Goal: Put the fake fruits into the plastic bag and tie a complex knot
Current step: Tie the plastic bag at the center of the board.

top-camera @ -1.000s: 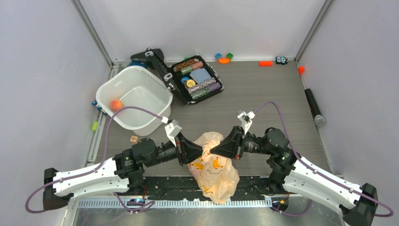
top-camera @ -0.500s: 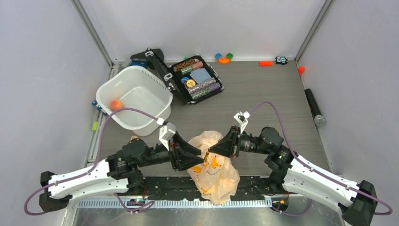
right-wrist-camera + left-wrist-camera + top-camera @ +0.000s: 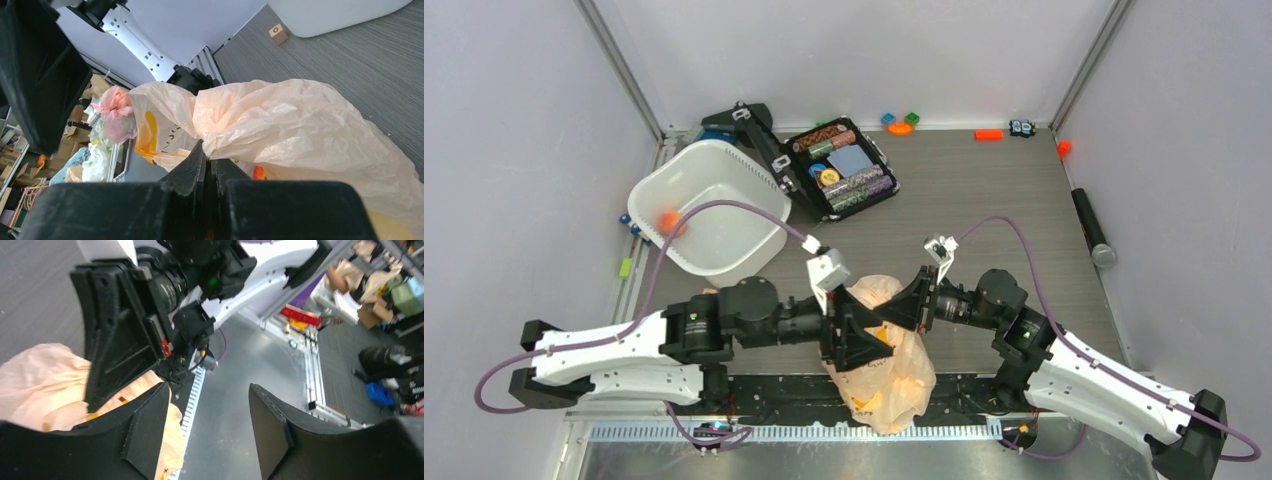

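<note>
Your right gripper point(image 3: 210, 156) pinched the plastic bag point(image 3: 300, 120) at lower centre; your left gripper point(image 3: 209, 390) gaped empty, so the gathered neck could have slipped loose.

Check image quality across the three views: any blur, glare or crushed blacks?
Top external: even soft light, sharp, faint shadows, no glare on the plastic bag. Left wrist: left gripper fingers soft-edged up close, clutter behind them blurred. Right wrist: bag crinkles crisp, right gripper nearly black with little detail, clutter behind out of focus.
</note>
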Controlling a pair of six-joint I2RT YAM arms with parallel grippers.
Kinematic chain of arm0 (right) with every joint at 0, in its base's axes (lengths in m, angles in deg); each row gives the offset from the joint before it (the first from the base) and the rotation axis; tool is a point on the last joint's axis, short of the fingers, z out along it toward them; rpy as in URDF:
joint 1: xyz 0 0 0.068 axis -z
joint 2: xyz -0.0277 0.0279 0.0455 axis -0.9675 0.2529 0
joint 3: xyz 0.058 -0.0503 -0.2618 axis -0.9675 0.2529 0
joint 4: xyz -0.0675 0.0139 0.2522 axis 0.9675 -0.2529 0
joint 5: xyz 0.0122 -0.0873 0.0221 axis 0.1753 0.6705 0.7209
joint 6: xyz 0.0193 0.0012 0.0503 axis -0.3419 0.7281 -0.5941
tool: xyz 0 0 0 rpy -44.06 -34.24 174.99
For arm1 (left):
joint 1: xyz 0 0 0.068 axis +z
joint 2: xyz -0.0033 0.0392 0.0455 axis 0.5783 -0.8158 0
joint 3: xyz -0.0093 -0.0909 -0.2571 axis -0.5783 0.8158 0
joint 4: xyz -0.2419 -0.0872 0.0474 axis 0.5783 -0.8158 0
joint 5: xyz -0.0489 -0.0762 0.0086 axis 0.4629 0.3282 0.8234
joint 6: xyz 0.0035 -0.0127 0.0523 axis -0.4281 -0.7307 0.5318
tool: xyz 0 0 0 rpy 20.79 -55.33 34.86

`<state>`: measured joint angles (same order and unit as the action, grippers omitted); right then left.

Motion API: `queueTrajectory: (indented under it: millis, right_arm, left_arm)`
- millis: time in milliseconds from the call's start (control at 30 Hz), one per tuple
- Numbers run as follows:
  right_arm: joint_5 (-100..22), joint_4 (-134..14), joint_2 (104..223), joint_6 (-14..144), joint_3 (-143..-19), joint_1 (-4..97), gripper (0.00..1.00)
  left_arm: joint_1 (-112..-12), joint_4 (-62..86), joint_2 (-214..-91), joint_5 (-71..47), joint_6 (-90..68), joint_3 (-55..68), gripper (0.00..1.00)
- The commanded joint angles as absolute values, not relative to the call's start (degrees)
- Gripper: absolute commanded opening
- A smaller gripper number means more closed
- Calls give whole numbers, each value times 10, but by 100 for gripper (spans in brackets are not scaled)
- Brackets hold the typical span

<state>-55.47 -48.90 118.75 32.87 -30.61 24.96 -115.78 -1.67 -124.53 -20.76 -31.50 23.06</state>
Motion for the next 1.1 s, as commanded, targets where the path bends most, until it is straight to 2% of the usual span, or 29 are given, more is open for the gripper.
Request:
queueTrajectory:
  millis: [0, 167, 333, 467, 700, 800, 867, 1067]
  right_arm:
    - [-540, -489, 1174, 348, -334, 252, 5]
    - [-560, -465, 1157, 340, -329, 252, 5]
    - [-564, -470, 1134, 346, -327, 252, 5]
    - [-571, -470, 1136, 348, -330, 252, 5]
    - [-582, -455, 1138, 345, -326, 252, 5]
    - [-580, -460, 1130, 346, -325, 252, 5]
    - [-579, -465, 1126, 347, -323, 252, 5]
    - [-577, -470, 1120, 347, -325, 252, 5]
  left_arm:
    - [-1188, -86, -1302, -228, -298, 164, 63]
    - [-1190, -142, -1306, -330, -316, 172, 63]
    - [-1190, -61, -1218, -411, -330, 266, 59]
    - [-1189, -32, -1182, -414, -322, 292, 59]
    - [-1189, -43, -1198, -403, -313, 278, 60]
    - [-1189, -27, -1196, -398, -313, 280, 51]
    - [-1189, -6, -1195, -382, -313, 279, 51]
    - [-1189, -89, -1248, -392, -308, 220, 51]
